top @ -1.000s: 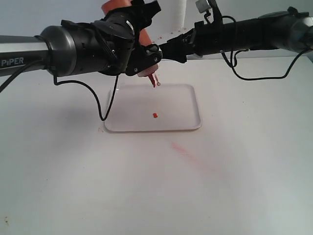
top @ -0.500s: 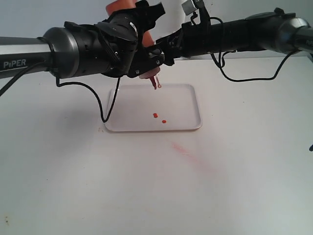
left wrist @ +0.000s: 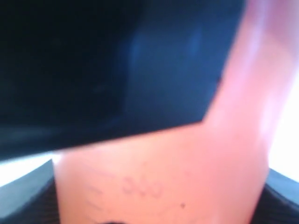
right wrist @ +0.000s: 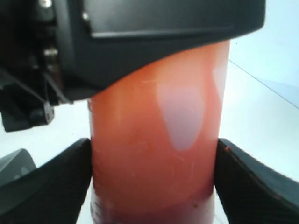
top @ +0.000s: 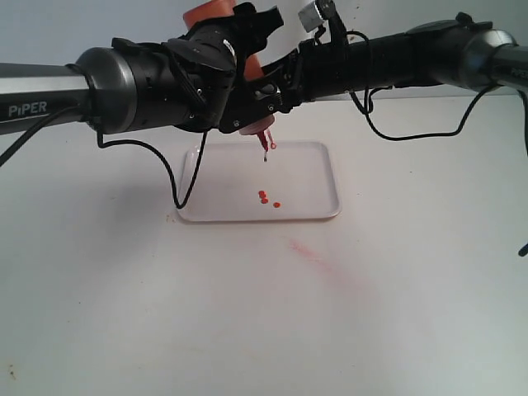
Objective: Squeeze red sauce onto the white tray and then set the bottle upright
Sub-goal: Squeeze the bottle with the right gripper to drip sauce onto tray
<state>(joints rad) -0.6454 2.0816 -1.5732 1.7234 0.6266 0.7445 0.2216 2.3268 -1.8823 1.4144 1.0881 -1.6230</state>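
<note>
The bottle (top: pixel 208 14) hangs upside down above the white tray (top: pixel 309 169), its nozzle (top: pixel 265 142) pointing down with a red drop at the tip. My left gripper (top: pixel 241 87) is shut on its orange-red body, which fills the left wrist view (left wrist: pixel 159 182). From the other side my right gripper (top: pixel 289 76) is also shut on it, black fingers (right wrist: pixel 56 182) pressing both flanks of the bottle (right wrist: pixel 154 149). Small glossy blobs of red sauce (top: pixel 263 196) lie near the tray's middle, one more (top: pixel 276 205) just beside them.
A faint pink smear (top: pixel 318 257) marks the white table in front of the tray. A black cable (top: pixel 176 177) loops down from the left arm near the tray's left edge. Another cable (top: pixel 404 130) hangs under the right arm.
More red drops have landed on the tray beside the first blob. The right arm has shifted slightly left along the bottle. The bottle stays inverted.
</note>
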